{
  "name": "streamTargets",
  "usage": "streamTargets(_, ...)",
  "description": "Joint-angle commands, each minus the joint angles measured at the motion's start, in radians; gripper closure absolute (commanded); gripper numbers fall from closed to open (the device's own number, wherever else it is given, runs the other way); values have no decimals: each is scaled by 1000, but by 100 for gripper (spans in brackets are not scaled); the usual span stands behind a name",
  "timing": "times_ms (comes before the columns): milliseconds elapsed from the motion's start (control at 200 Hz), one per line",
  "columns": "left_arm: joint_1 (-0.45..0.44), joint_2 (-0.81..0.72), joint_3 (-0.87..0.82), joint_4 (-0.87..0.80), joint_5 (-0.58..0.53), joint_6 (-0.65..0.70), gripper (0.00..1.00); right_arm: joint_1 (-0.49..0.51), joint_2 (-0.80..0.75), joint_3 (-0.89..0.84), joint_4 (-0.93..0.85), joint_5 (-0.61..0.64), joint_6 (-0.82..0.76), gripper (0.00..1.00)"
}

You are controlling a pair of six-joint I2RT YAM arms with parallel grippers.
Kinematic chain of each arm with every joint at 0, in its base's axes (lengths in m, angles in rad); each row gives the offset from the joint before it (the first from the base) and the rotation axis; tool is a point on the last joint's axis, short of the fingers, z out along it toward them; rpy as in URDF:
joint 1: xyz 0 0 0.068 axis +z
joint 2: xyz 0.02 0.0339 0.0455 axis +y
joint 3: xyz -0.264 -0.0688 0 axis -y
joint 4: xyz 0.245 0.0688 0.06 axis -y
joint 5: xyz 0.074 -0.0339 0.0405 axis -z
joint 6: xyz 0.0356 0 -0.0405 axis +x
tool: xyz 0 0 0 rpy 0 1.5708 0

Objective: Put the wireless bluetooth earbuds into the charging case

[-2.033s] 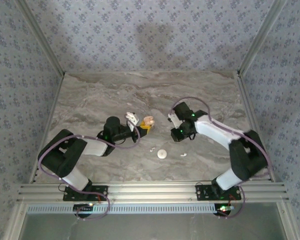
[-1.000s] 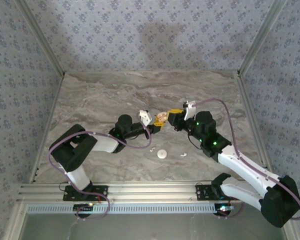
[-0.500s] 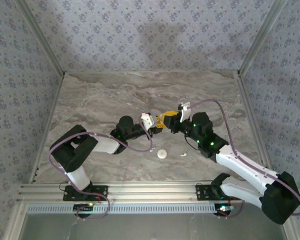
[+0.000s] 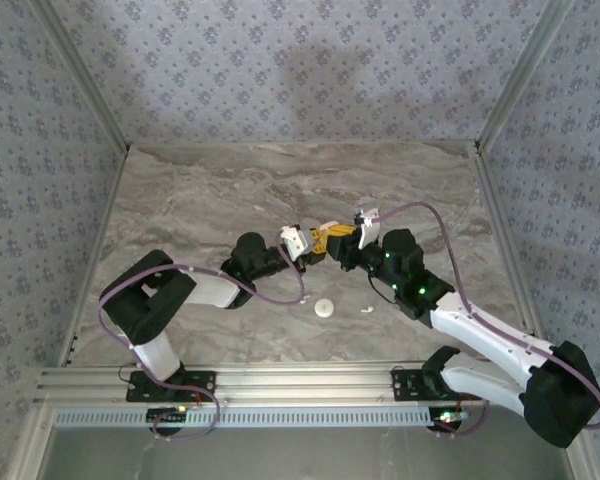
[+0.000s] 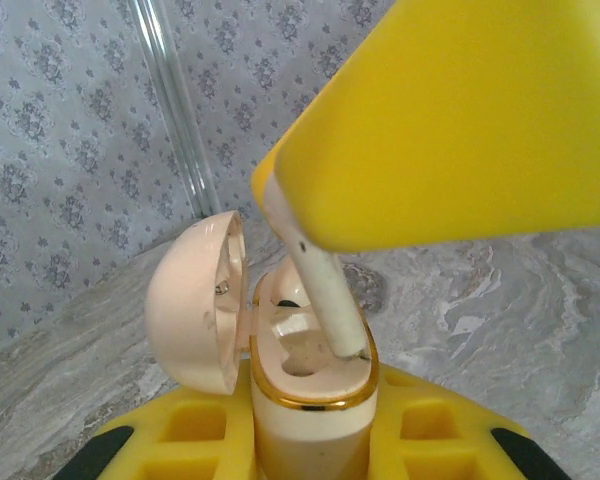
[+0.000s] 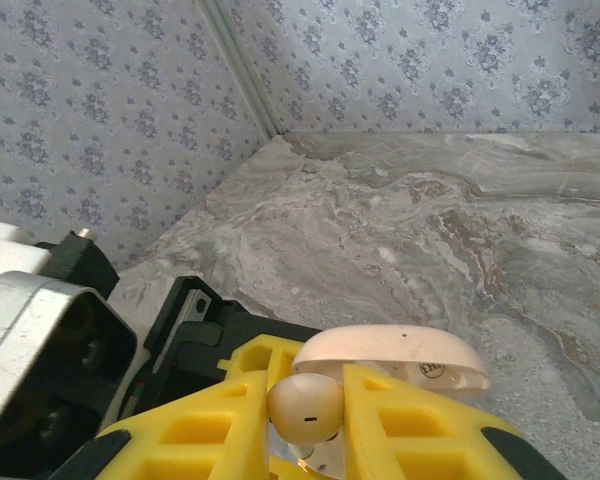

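Roughly at the middle of the tabletop [image 4: 230, 190] the two arms meet tip to tip. The left arm folds out toward the left edge, then runs its forearm low and rightward. The left gripper [image 4: 315, 247] is clamped on the lower body of the charging case [image 5: 310, 400], its yellow fingers on either side. The case's lid [image 5: 195, 305] is swung open to one side. The right arm swings out toward the front right corner, and its white forearm comes back diagonally to the centre. The right gripper [image 4: 336, 240] pinches the rounded head of an earbud [image 6: 305, 405] between narrowly set yellow fingers. In the left wrist view, the earbud's stem slants down over the top of the open case, its tip touching inside the gold rim. Nearer the front edge, a round white piece [image 4: 324, 308] and a loose white earbud [image 4: 367, 310] lie on the marble, apart from each other.
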Motion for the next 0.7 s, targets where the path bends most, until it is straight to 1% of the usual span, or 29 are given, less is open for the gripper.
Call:
streamTargets(0,-2,-10,9,66,-1,-19,83,7,8,-17,52,38,-11,75)
streamTargets(190,-2,-10,12,76,3,-37,84,4,14,-17,76,61,-9,75)
streamTargets(485,-3,-8,23,99,1,-63,83,3,54,-16,120,17,17,75)
streamTargets(695,-3,-11,23,124,-1,-84,83,2,68,-35,114,26,28,75)
